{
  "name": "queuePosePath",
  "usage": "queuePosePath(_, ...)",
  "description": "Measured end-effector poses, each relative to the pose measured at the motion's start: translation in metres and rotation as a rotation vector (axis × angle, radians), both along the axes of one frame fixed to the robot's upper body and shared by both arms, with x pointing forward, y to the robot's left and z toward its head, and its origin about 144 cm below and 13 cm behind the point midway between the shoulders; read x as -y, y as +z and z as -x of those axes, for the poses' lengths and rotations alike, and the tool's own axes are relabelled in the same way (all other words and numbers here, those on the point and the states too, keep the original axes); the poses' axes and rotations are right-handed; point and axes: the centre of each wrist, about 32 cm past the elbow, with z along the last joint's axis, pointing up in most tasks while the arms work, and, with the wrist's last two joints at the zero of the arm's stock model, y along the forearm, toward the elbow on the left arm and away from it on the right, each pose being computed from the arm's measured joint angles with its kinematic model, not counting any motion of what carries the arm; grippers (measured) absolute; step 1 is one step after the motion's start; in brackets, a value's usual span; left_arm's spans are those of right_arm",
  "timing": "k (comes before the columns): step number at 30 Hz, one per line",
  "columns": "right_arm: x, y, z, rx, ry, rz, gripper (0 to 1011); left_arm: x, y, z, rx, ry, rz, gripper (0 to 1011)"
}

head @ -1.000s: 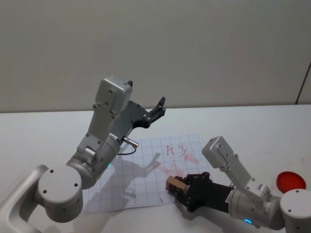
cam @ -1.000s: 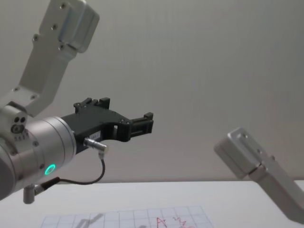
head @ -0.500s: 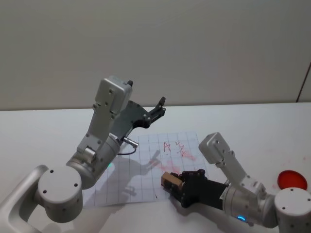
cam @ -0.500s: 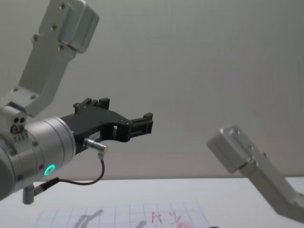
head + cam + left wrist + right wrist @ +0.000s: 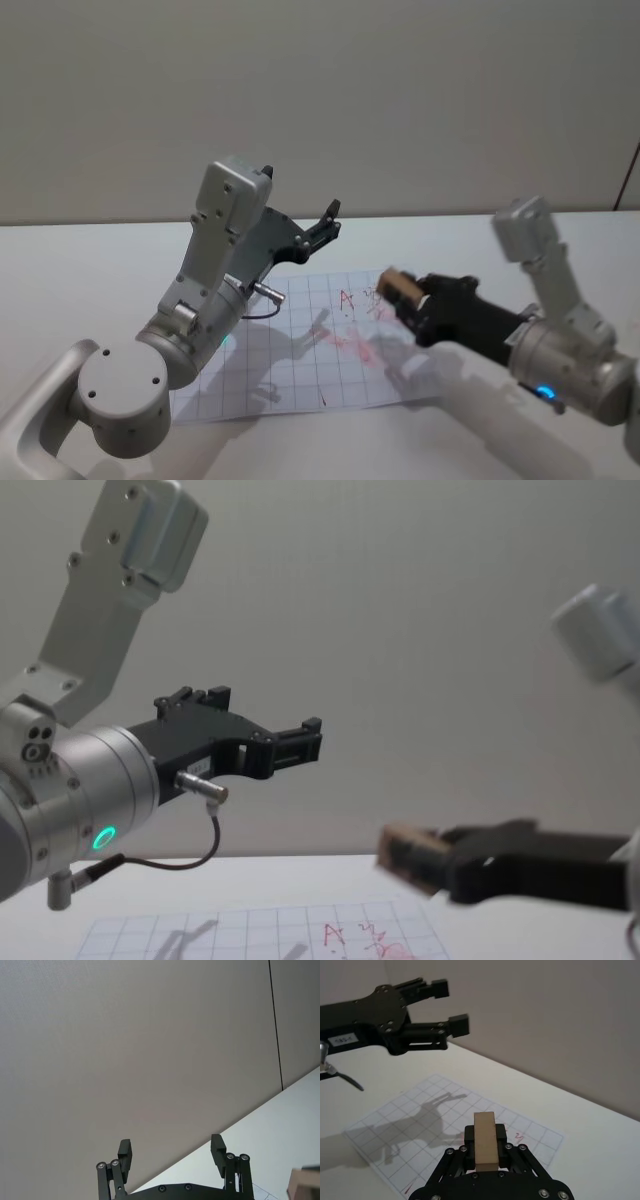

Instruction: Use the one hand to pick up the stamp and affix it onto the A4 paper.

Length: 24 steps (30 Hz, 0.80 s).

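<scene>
Right gripper (image 5: 415, 296) reaches in from the right in the head view, black fingers clamped on the stamp (image 5: 484, 1139), one finger on each side. Stamp is a tan-brown block with its front end sticking out past the fingertips. Right wrist view shows it sitting upright between the two fingers. Stamp is in the air, touching nothing but the fingers: chest view has it hanging above the table (image 5: 80, 280) and above the sheet, with a clear gap under it. From the head view it sits over the far right part of the A4 paper (image 5: 290, 370), just beside the red marks (image 5: 358, 300) written there. A4 paper lies flat on the white table and carries a pale blue grid. Pinkish imprint (image 5: 345, 345) is smeared right of the sheet's middle, on the robot's side of the red marks. Shadow of the right arm (image 5: 405, 365) falls across the near right corner of the sheet.

Left gripper (image 5: 334, 218) is held up high over the far left part of the sheet, pointing away toward the wall (image 5: 420, 100), well apart from the stamp. Its fingers are spread wide with nothing between them, plain in the left wrist view. Shadow of the left gripper (image 5: 432, 1115) lies on the grid near the sheet's middle. Left arm has a green light (image 5: 104, 837) on its silver wrist section and a thin dark cable (image 5: 190, 858) looping beneath it
</scene>
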Motion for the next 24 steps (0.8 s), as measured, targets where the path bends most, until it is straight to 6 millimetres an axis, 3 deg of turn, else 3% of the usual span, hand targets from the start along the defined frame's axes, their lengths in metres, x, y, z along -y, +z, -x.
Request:
queuePosePath(11, 0.044, 0.02, 0.015, 0.027, -0.167, -0.017, 220, 0.0, 0.0, 0.0, 0.0, 0.0, 0.0, 1001)
queuePosePath(17, 0.065, 0.022, 0.025, 0.036, -0.248, -0.002, 220, 0.0, 0.0, 0.0, 0.0, 0.0, 0.0, 1001)
queuePosePath(24, 0.094, 0.014, 0.051, 0.041, -0.369, 0.045, 220, 0.0, 0.0, 0.0, 0.0, 0.0, 0.0, 1001)
